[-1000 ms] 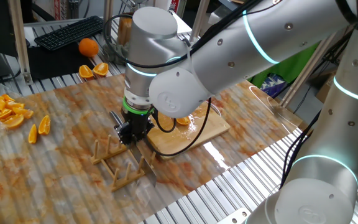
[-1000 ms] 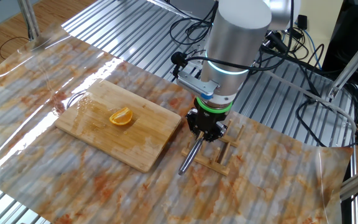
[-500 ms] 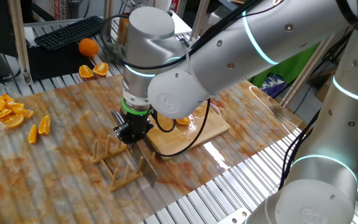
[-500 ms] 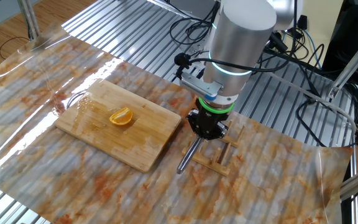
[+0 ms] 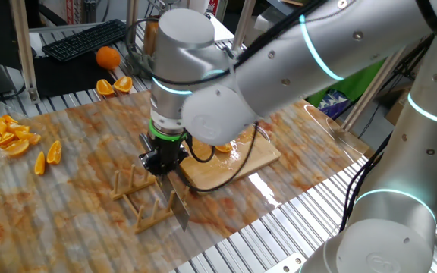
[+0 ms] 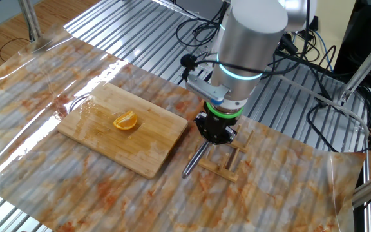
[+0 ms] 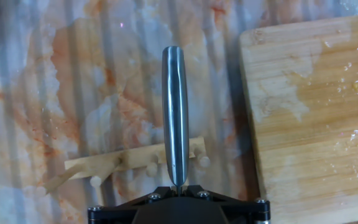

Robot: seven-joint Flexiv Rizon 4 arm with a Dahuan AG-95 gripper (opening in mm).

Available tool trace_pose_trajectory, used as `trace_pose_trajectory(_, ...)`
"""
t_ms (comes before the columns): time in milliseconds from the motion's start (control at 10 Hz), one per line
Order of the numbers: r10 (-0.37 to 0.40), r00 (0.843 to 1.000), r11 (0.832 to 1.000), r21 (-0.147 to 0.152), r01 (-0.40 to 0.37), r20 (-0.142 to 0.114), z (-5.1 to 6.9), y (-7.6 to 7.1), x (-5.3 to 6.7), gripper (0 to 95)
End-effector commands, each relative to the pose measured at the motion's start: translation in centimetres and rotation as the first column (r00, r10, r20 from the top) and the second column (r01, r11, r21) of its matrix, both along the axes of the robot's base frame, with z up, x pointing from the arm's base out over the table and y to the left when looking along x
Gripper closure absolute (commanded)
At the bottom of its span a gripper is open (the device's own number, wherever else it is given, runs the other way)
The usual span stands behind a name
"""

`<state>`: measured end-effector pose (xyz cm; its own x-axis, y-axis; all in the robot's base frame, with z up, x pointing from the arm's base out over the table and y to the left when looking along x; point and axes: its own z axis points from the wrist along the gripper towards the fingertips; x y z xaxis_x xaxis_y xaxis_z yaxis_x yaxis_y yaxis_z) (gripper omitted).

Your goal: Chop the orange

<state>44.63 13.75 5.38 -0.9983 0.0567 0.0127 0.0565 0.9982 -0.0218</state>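
Observation:
The orange point(image 6: 125, 121) is a small crescent-shaped piece lying on the wooden cutting board point(image 6: 102, 138). In one fixed view the arm hides most of it, leaving only a bit of the orange point(image 5: 224, 147) showing on the board point(image 5: 241, 163). My gripper point(image 6: 214, 133) point(image 5: 165, 162) point(image 7: 178, 189) hangs over a small wooden rack point(image 6: 227, 162) just off the board's end. It is shut on a steel knife point(image 7: 174, 118) point(image 6: 194, 161) point(image 5: 179, 209), which points away from the hand over the rack point(image 7: 104, 167).
A heap of orange wedges point(image 5: 6, 135) and two loose wedges point(image 5: 46, 158) lie at the left. A whole orange point(image 5: 108, 57) and cut halves point(image 5: 114, 86) sit by a keyboard point(image 5: 86, 38). Cables point(image 6: 301, 77) run behind the arm.
The jaws have held the knife over the last second. The hand and knife have hardly moved at the rack; the orange and the board have not moved.

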Motion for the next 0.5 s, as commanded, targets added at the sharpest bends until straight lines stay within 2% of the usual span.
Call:
trace_pose_trajectory(100, 0.005, 1.000, 1.000, 0.002, -0.005, -0.018, 1.0, 0.1, -0.4, 95.0)
trace_pose_trajectory(400, 0.005, 1.000, 1.000, -0.002, -0.005, -0.021, 2.2, -0.3, -0.7, 95.0)
trace_pose_trajectory(500, 0.004, 1.000, 1.000, -0.006, -0.005, -0.022, 3.2, -0.6, -0.7, 95.0)
